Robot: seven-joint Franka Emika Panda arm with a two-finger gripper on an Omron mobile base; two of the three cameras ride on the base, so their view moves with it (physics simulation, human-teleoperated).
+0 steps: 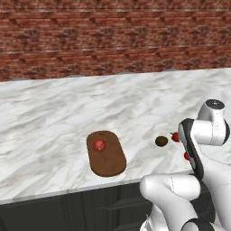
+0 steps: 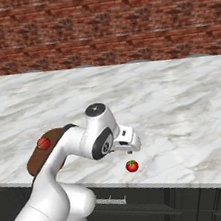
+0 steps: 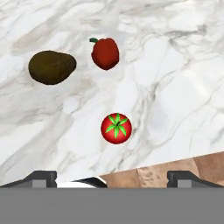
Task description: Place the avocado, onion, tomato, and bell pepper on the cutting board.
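The dark brown cutting board (image 1: pixel 108 160) lies near the counter's front edge with the pinkish-red onion (image 1: pixel 99 145) on its far end. To its right the olive-brown avocado (image 1: pixel 161 141) rests on the marble. Beside it are the red bell pepper (image 3: pixel 105 53) and, closer to the edge, the green-topped tomato (image 3: pixel 116 128). My gripper (image 3: pixel 113 177) hangs above these three, open, with nothing between its fingers. In the hand view the tomato sits just ahead of the fingertips (image 3: pixel 41 177). From the right base view, my arm hides most of the board (image 2: pixel 36 165).
A marble counter (image 1: pixel 54 113) stretches back to a red brick wall (image 1: pixel 113 40). Its front edge (image 2: pixel 159 183) runs just in front of the tomato (image 2: pixel 132 166), with dark cabinet drawers (image 2: pixel 128 211) below.
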